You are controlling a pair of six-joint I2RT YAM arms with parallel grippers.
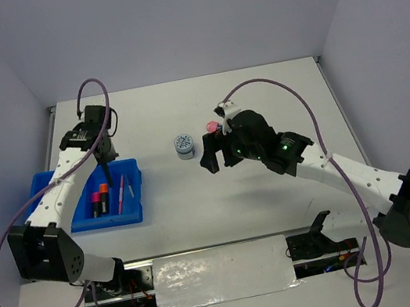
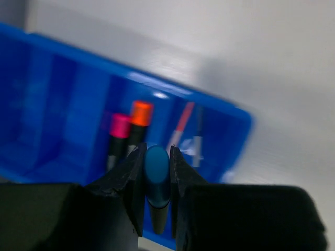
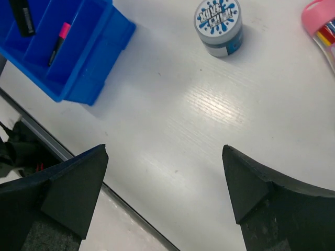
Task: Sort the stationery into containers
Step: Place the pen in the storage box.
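My left gripper (image 1: 105, 169) hangs over the bright blue tray (image 1: 44, 186) and is shut on a black highlighter with a blue cap (image 2: 157, 167), held upright between the jaws (image 2: 156, 152). In the tray (image 2: 63, 94) lie a pink-capped highlighter (image 2: 119, 128), an orange-capped highlighter (image 2: 141, 115), a pink pen (image 2: 183, 121) and a grey pen (image 2: 198, 141). My right gripper (image 1: 218, 159) is open and empty above bare table (image 3: 165, 157). A round blue-white jar (image 1: 184, 145) stands just beyond it, also in the right wrist view (image 3: 219, 23). A pink case (image 1: 213, 126) lies at the right (image 3: 319, 21).
The tray's near corner (image 3: 84, 73) shows in the right wrist view, left of the open fingers. A foil-covered strip (image 1: 222, 274) runs along the table's near edge between the arm bases. Walls close in the table on three sides.
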